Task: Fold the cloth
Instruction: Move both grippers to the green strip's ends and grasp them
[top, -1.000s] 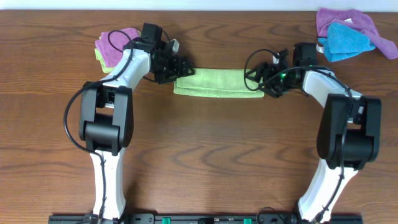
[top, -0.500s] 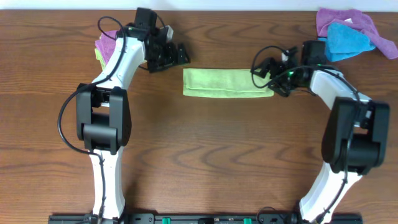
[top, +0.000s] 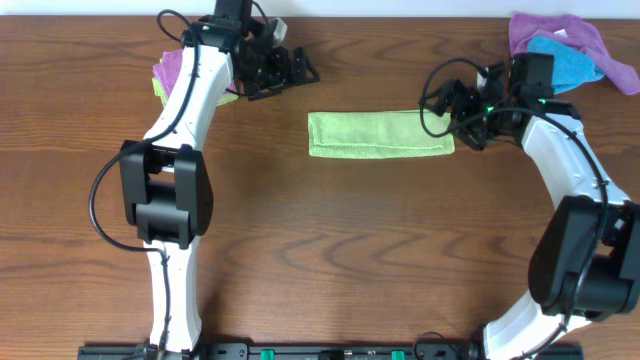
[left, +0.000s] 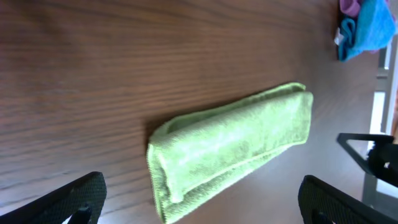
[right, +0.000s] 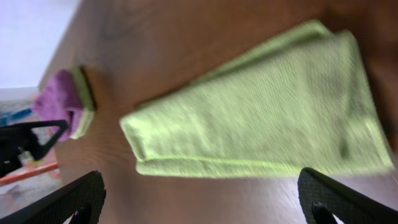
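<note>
- The cloth (top: 380, 134) lies on the brown wooden table (top: 320, 250), a little above the middle of the overhead frame. It is folded into a long, narrow lime-green strip running left to right.
- In the left wrist view the cloth (left: 230, 146) shows stacked layers at its near end.
- The left gripper (top: 298, 68) hangs up and to the left of the strip, clear of it. Its fingers (left: 81, 196) sit at the two lower corners of its own camera frame, spread wide, with nothing held.
- The right gripper (top: 437, 108) sits at the strip's right end. From above I cannot tell whether it touches the fabric.
- In the right wrist view its fingers (right: 74, 196) are also spread wide. The cloth (right: 261, 118) lies ahead of them, not pinched.
- A purple cloth (top: 185, 68) rests on a paler green folded one (top: 160, 92) at the upper left, beside the left arm.
- Another purple cloth (top: 555, 30) and a bright blue cloth (top: 568, 62) lie heaped in the upper right corner.
</note>
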